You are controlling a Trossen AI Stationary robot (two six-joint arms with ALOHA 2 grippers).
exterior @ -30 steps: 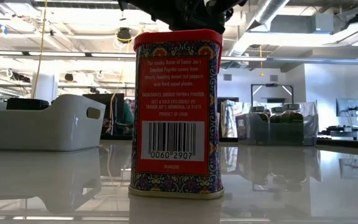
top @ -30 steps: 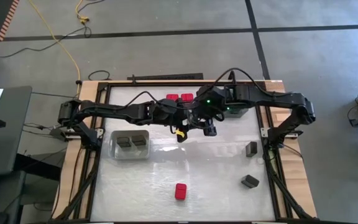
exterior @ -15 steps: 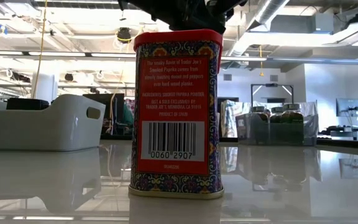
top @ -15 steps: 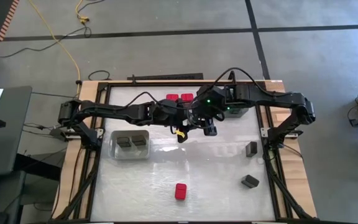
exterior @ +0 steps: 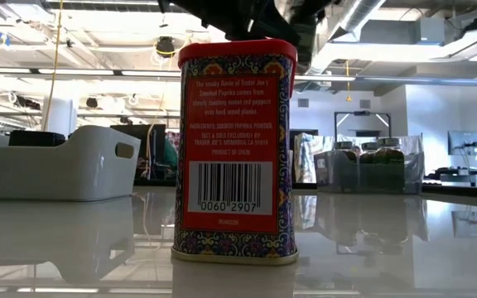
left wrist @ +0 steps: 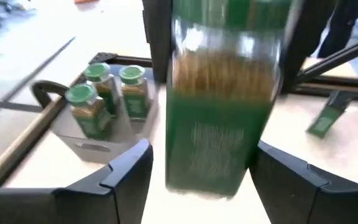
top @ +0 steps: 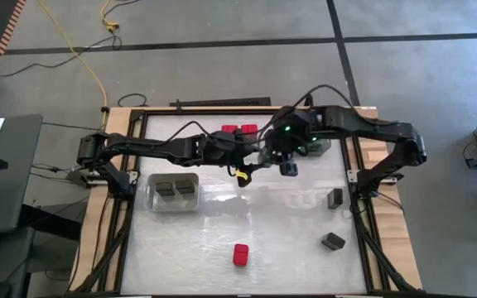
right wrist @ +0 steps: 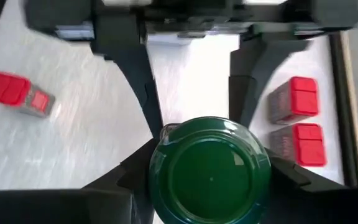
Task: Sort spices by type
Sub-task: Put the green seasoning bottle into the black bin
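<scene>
Near edge: red tin (top: 240, 254) stands alone on the worktop (top: 280, 232), filling the low view with its barcode label (exterior: 234, 151).
Right side: two dark tins (top: 334, 198) lie well apart from the rest.
Left side: grey tray (top: 173, 193) holds two dark tins.
Middle: right hand (right wrist: 211, 163) is clamped on a green-lidded jar (right wrist: 211, 170), fingers pressed to both sides of the lid.
Left hand: left hand (left wrist: 199, 165) has its fingers (left wrist: 126, 171) spread apart on either side of the same jar (left wrist: 224, 93), not touching it.
Far edge: two red tins (right wrist: 296, 118) side by side; three green-lidded jars (left wrist: 107, 98) stand in a clear tray (left wrist: 92, 140).
</scene>
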